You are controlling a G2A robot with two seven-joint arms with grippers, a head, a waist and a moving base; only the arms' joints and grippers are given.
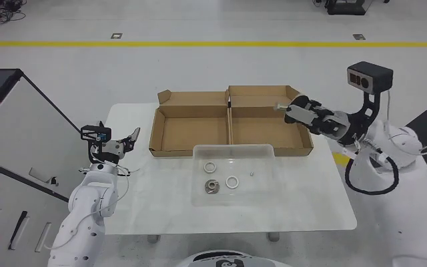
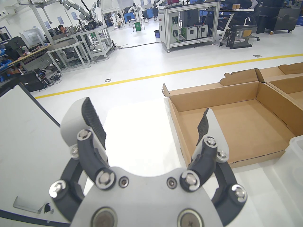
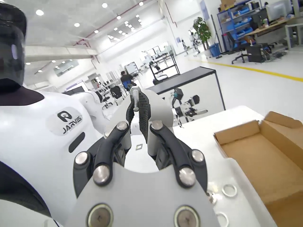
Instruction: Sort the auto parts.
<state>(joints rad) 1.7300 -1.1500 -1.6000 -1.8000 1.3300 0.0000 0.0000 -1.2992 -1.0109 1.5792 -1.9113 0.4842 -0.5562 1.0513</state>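
Looking down, you saw the right gripper [image 1: 287, 110] pinching a small threaded silver metal bolt [image 3: 135, 96] over the right-hand open brown cardboard box [image 1: 305, 139]. Your left gripper [image 2: 146, 116] hung spread wide near the white table's [image 1: 300, 197] left edge. Two white rings [image 1: 210, 167] and a grey metal hub [image 1: 211, 187] lay in the clear plastic bin [image 1: 199, 151].

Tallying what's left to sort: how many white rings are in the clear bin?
2. One white ring lies in the clear bin's far left part; the other sits nearer the middle, right of a metal part. None looks hidden.
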